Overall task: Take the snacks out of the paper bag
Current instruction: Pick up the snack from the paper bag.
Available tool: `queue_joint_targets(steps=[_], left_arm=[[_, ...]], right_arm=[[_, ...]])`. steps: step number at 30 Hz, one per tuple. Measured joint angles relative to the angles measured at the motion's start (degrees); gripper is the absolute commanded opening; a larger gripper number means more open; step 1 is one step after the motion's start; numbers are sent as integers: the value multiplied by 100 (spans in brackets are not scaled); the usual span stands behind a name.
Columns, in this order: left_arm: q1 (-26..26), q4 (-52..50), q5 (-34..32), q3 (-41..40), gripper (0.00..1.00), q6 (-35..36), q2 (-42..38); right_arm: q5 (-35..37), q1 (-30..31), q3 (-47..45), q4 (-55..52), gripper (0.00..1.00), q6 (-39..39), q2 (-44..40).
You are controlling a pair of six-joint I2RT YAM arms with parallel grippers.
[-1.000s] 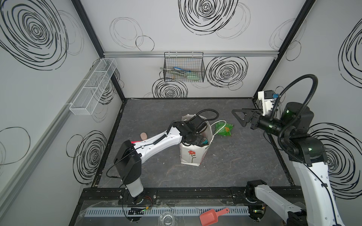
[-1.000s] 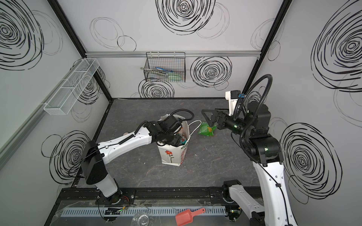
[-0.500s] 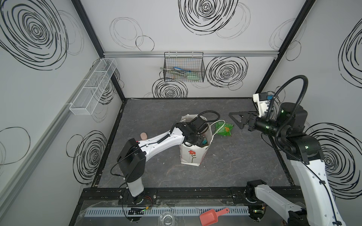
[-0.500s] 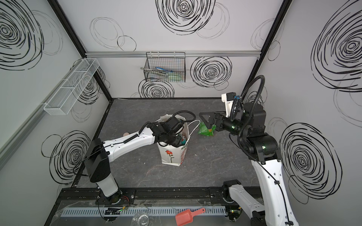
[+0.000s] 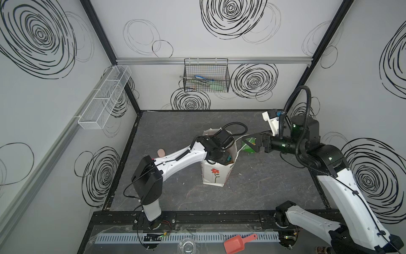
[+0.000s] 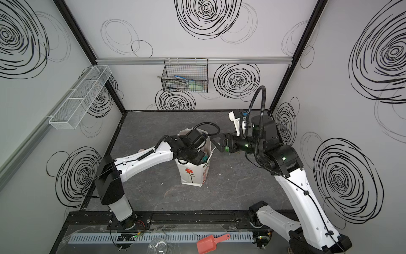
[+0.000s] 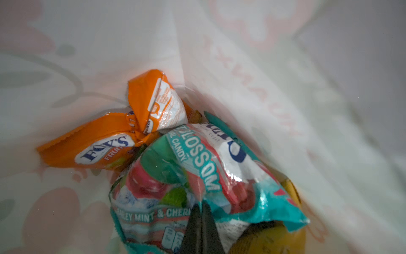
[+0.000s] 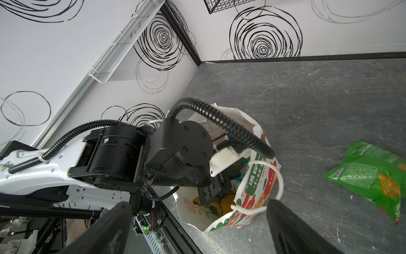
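Note:
The white paper bag (image 5: 216,173) (image 6: 191,173) with a red flower print stands upright mid-table. My left gripper (image 7: 201,205) reaches down inside it and is shut on a fold of a teal-white snack packet (image 7: 180,176). An orange packet (image 7: 105,145) lies behind that one, and a yellow packet (image 7: 274,239) lies beside it. My right gripper (image 5: 246,141) (image 8: 200,206) hovers open just right of the bag's rim, with the white cord handle (image 8: 279,180) close to one finger. A green packet (image 8: 371,176) (image 5: 249,147) lies on the table outside the bag, under that gripper.
A small pinkish object (image 5: 161,152) lies on the table left of the left arm. A black wire basket (image 5: 206,75) hangs on the back wall and a white mesh shelf (image 5: 105,96) on the left wall. A pink scoop (image 5: 238,243) lies beyond the front rail.
My left gripper has closed inside the bag onto the teal-white packet. The right arm has moved left toward the bag's rim, still open.

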Motion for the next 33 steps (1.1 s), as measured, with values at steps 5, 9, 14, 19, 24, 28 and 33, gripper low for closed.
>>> queue_joint_targets(steps=[5, 9, 14, 19, 24, 28, 33], left_arm=[[9, -229, -76, 367, 0, -2, -17], [13, -372, -144, 710, 0, -4, -61], [24, -494, -227, 1045, 0, -4, -138], [24, -625, -385, 1322, 0, 0, -192], [24, -688, -426, 1473, 0, 9, -229], [24, -828, -415, 1733, 0, 17, -229], [24, -992, -330, 2295, 0, 57, -273]], right_arm=[[210, 92, 0, -13, 100, 0, 13], [361, 107, 4, -13, 99, -2, 11], [557, 107, 52, -11, 99, -20, 7], [730, 107, 55, -4, 99, -17, -31], [839, 109, 55, 28, 99, -13, -85], [920, 109, 55, 39, 98, 11, -127], [1062, 109, 55, 140, 98, 55, -262]])
